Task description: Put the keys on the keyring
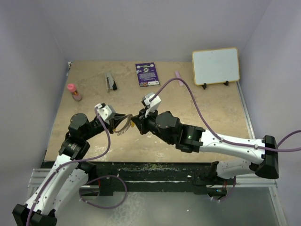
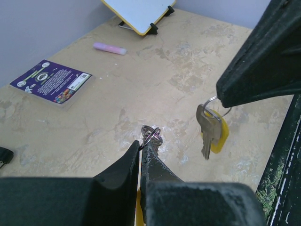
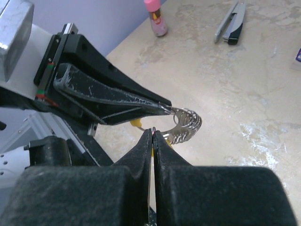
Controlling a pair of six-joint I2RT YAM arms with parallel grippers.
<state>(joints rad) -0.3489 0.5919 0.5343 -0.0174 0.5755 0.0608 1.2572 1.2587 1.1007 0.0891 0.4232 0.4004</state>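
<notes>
Left gripper [image 3: 162, 107] shows matt black plastic, scuffed and streaked with whitish scratches. The right gripper [image 3: 153, 132] is the same dull black, slightly grainy. The keyring [image 3: 186, 123] glints, bright polished metal wire in tight coils. The keys [image 2: 207, 127] read as brushed silvery metal with a smooth yellow plastic head. The table [image 2: 155, 70] is tan and matt, mottled with pale worn patches. The booklet [image 2: 51, 81] has a glossy printed paper cover, and the whiteboard [image 2: 141, 12] face is smooth white.
</notes>
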